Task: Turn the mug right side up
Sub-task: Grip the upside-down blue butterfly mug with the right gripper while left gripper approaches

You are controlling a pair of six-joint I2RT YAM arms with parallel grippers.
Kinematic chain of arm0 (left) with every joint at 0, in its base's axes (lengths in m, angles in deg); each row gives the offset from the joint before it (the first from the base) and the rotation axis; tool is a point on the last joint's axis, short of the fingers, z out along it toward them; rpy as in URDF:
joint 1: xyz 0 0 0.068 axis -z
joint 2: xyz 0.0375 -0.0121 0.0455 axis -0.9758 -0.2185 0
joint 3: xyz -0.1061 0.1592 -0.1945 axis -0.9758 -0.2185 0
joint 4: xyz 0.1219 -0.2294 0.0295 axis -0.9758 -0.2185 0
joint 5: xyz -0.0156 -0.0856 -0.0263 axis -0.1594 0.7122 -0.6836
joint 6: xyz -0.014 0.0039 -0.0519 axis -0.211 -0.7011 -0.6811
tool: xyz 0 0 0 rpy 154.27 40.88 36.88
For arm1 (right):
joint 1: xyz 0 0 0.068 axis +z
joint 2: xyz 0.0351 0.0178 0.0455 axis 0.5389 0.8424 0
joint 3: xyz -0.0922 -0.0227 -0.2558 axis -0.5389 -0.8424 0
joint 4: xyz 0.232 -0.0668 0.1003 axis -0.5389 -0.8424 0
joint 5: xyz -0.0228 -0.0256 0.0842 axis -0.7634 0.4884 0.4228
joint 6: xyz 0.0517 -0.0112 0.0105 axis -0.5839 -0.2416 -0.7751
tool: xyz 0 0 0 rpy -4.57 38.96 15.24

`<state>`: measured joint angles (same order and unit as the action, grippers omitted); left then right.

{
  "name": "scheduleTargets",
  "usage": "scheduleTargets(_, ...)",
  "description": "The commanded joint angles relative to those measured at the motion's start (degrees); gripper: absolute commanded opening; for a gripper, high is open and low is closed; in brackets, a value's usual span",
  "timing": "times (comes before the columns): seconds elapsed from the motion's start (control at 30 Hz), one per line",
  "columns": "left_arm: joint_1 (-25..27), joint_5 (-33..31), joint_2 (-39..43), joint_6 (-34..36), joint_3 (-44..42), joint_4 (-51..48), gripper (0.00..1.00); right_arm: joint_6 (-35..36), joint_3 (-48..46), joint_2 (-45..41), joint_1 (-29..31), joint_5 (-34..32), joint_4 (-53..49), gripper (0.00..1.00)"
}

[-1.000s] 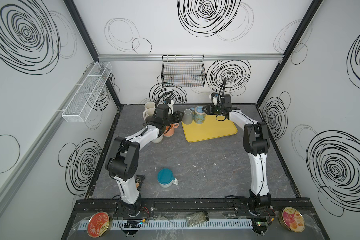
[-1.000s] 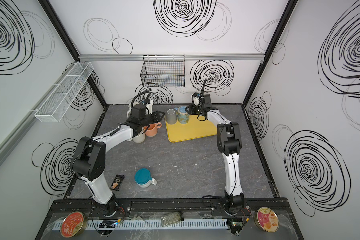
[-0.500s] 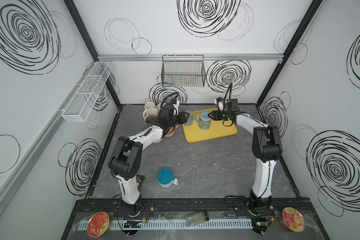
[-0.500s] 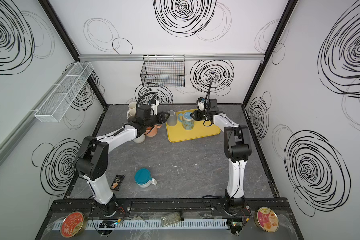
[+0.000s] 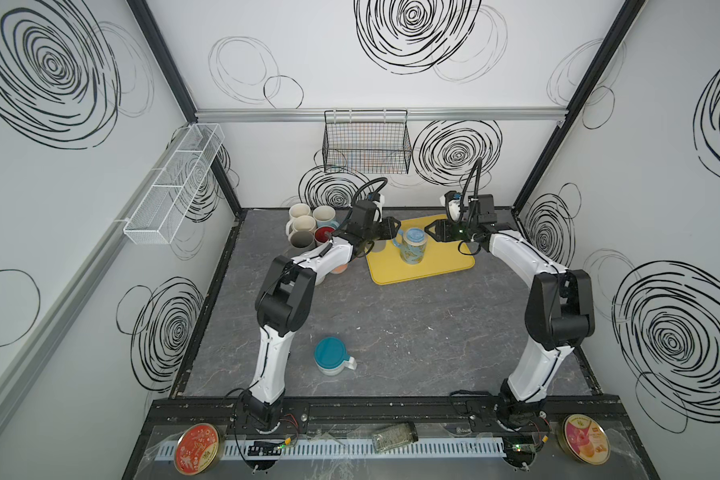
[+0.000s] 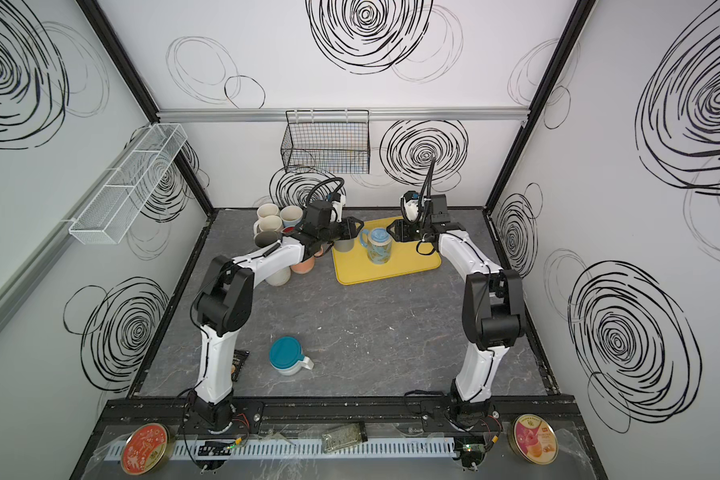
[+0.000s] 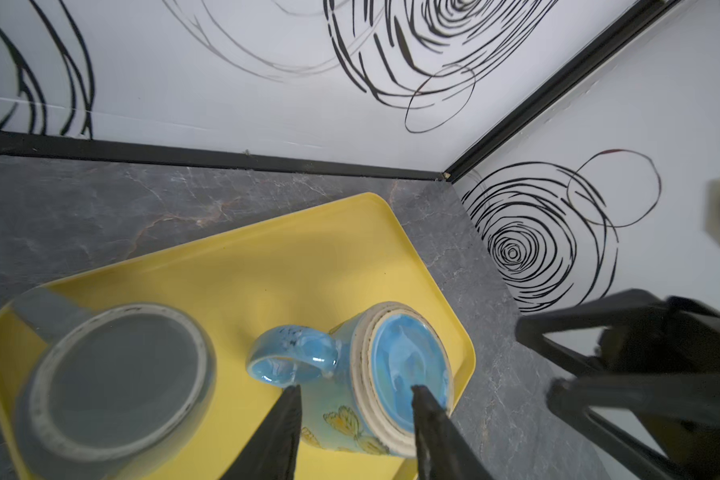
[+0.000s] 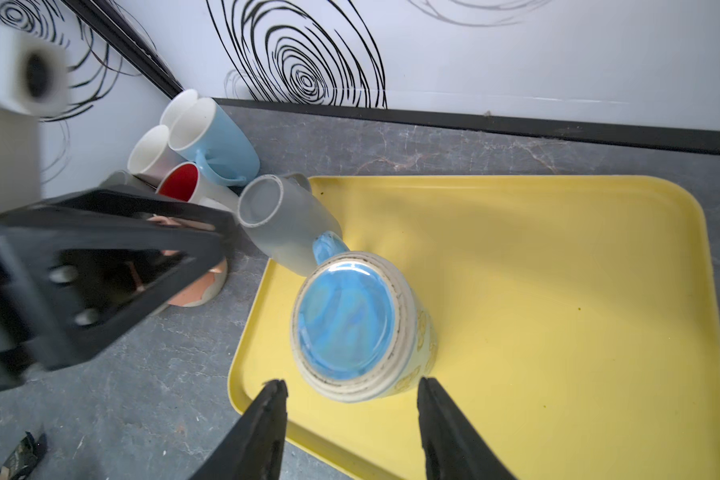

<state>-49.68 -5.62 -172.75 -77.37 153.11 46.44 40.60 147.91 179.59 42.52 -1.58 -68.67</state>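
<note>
Blue mug sits base-up on the yellow tray; my right hand is just short of it, jaws part-open; left hand part-open, empty. Flip still undone.

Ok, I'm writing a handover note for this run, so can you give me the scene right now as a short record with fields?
target: blue mug, bottom up on the yellow tray
neighbour: grey mug, also bottom up, at the tray's corner
left gripper: open, on the blue mug's handle side
right gripper: open, fingertips short of the blue mug
task status: blue mug not yet turned
</note>
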Motion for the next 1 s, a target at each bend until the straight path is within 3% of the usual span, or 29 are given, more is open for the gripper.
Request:
scheduleTargets(0.0, 1.14, -3.52, -5.39, -0.42, 8.02, -3.67, 0.47, -2.21, -4.78, -4.28, 2.29, -0.29, -1.39, 0.53)
scheduleTargets(0.23, 2.47, -8.90, -16.55, -0.46, 23.89, -10.76, 0.45, -6.49, -13.72, -7.20, 6.26, -0.62, 3.11, 0.52)
scheduleTargets(0.43, 3.03, -4.87, -19.55, -1.09, 27.11, -11.09, 0.44, -9.37, -13.69, -4.86, 6.80, -1.21, 2.36, 0.51)
scheduleTargets(0.63, 3.14, 2.07, -14.29, -2.60, 16.78, -6.83, 0.44, -11.30, -9.83, -0.49, 4.55, -1.82, -1.60, 0.50)
scheduleTargets(0.77, 3.30, 2.79, -7.45, -3.28, 5.35, -0.97, 0.44, -12.06, -8.92, 0.80, 2.99, -1.75, -1.35, 0.50)
scheduleTargets(0.97, 4.09, 2.99, -0.77, -2.06, -3.09, -0.11, 0.44, -10.98, -7.10, 1.79, 1.63, -2.29, -2.53, 0.49)
